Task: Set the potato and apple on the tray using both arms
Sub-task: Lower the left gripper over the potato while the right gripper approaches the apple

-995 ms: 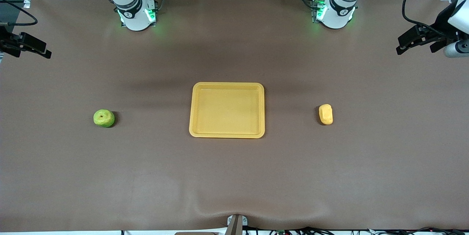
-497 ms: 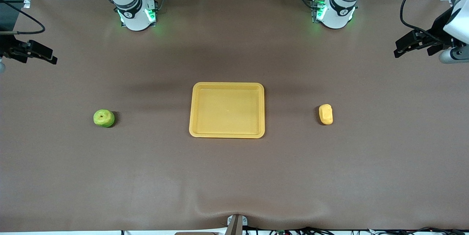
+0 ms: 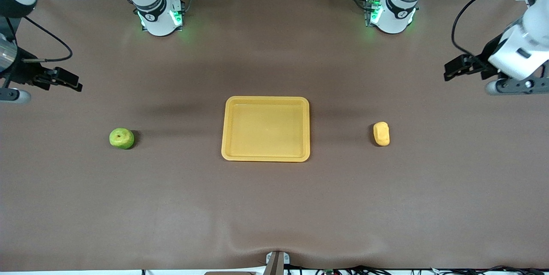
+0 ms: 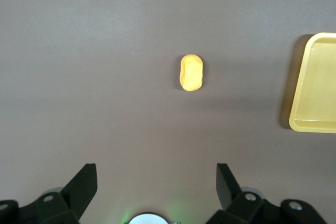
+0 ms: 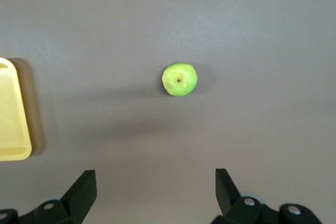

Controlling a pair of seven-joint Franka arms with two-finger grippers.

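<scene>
The yellow-orange tray lies empty at the table's middle. The green apple sits beside it toward the right arm's end; it also shows in the right wrist view. The potato lies toward the left arm's end and shows in the left wrist view. My right gripper is open and empty, high over the table's edge, away from the apple. My left gripper is open and empty, high over the table's other end, away from the potato.
The tray's edge shows in the left wrist view and the right wrist view. The two arm bases stand lit green along the table's edge farthest from the front camera. The brown mat covers the table.
Both grippers have come in from the table's ends toward the middle and lower in the front view. The apple, potato and tray have not moved.
</scene>
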